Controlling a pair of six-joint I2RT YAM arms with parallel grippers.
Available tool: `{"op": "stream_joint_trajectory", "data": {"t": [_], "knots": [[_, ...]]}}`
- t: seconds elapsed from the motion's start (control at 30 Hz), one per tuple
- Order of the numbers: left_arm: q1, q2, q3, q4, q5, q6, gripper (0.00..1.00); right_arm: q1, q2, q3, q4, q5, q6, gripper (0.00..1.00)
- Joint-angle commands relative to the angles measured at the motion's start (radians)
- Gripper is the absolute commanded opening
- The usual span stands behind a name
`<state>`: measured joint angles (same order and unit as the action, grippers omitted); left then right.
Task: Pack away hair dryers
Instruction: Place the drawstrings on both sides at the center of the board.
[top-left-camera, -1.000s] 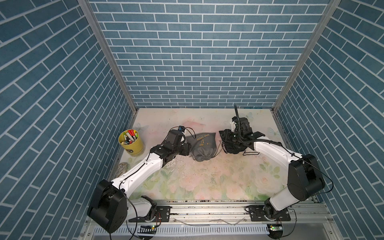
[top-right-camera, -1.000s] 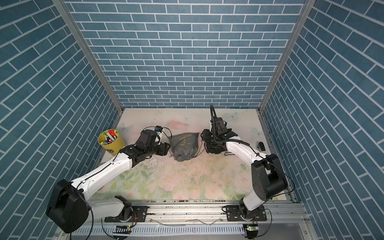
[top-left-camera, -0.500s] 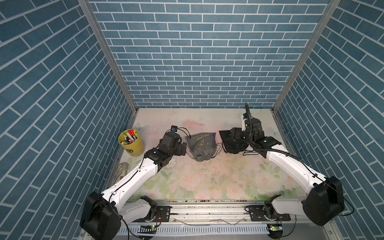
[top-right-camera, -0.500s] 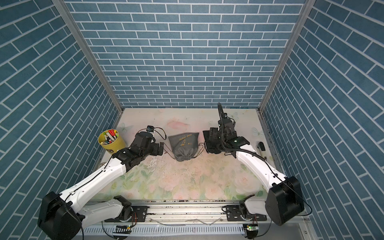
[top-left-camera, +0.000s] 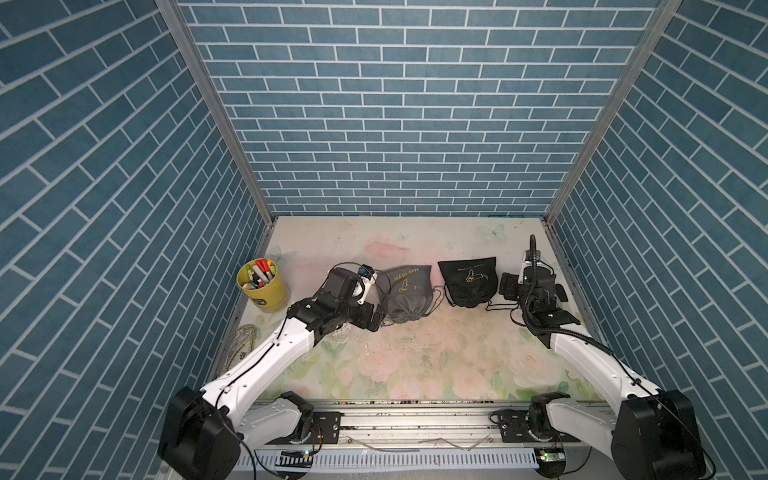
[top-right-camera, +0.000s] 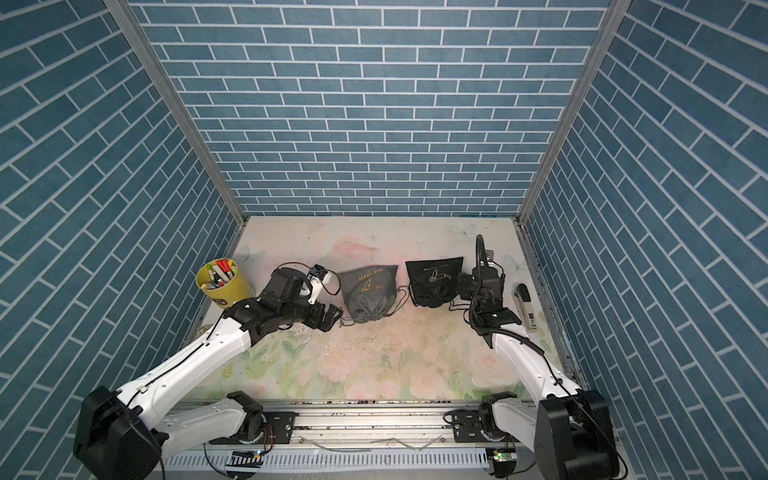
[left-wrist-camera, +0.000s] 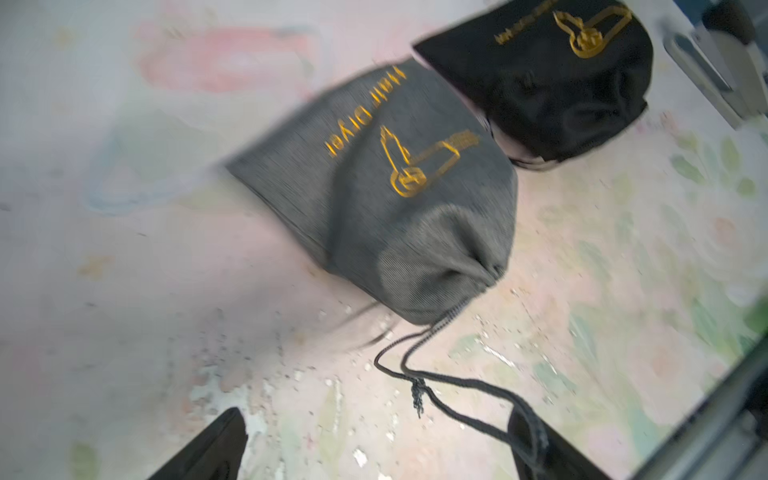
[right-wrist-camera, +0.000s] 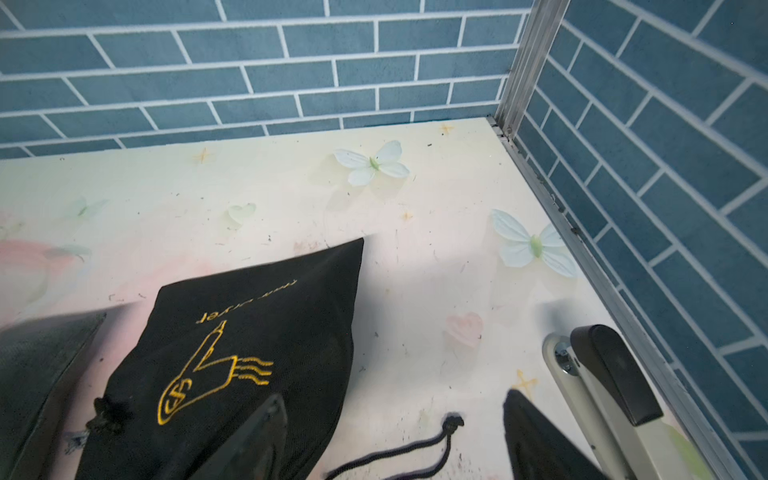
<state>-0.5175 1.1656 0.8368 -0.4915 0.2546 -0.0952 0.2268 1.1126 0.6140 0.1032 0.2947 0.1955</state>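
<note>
Checking near end: left gripper (left-wrist-camera: 380, 415) is wide open and empty. Only the left wrist view shows the grey drawstring (left-wrist-camera: 417, 390) against one finger (left-wrist-camera: 540, 449). Right gripper (right-wrist-camera: 395, 399) is spread and empty, with a black cord (right-wrist-camera: 399, 452) between its fingers. Beyond, the grey fabric drawstring pouch (top-left-camera: 405, 293) and black fabric drawstring pouch (top-left-camera: 471, 282) both bulge, cinched, so the hair dryers are hidden. White-and-black stapler (top-right-camera: 524, 305) shows unobstructed in a top view.

Blue brick-patterned walls (top-left-camera: 395, 104) (white grout lines) enclose a pastel floral tabletop (top-left-camera: 436, 353), evenly lit.
</note>
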Motion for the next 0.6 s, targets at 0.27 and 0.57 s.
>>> {"op": "stream_joint_trajectory", "data": {"t": [0.27, 0.57], "knots": [[-0.002, 0.046, 0.023, -0.016, 0.289, -0.114, 0.92, -0.018, 0.085, 0.081, 0.054, -0.36, 0.162, 0.75], [0.053, -0.139, -0.011, 0.17, 0.291, -0.264, 0.97, 0.261, 0.153, 0.197, 0.004, -0.344, 0.089, 0.72]]}}
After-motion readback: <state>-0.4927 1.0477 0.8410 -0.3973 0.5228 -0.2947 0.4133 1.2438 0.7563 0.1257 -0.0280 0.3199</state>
